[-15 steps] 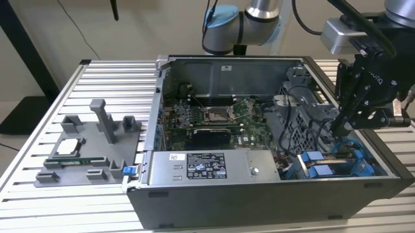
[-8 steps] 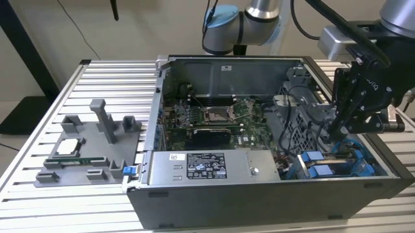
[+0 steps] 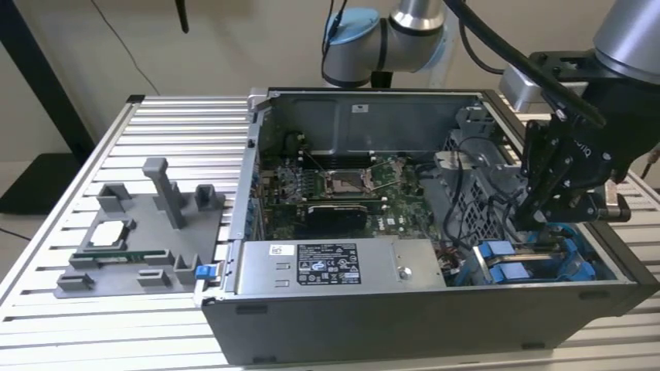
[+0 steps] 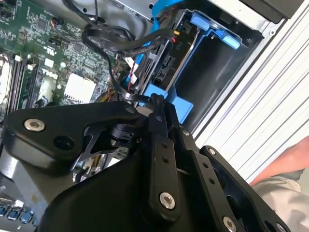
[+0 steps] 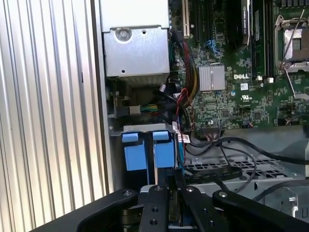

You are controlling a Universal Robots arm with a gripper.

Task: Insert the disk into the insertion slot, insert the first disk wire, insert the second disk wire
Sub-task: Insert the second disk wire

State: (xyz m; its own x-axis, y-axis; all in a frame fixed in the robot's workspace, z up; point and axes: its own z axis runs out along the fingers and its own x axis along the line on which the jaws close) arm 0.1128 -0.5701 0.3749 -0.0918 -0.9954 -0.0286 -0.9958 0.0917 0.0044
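The gripper (image 3: 536,220), fingers drawn together though what they pinch is hidden, reaches into the open computer case (image 3: 433,325) beside the disk (image 4: 166,58), already seated in the insertion slot (image 3: 536,259); wires seem unfinished.

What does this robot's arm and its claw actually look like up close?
The arm is built of silver-grey tubes with a light blue cap at a joint, and black cables run along it. The gripper at its end is matt black, made of flat linked bars joined by silver screws and pivot pins, which show plainly in both wrist views.
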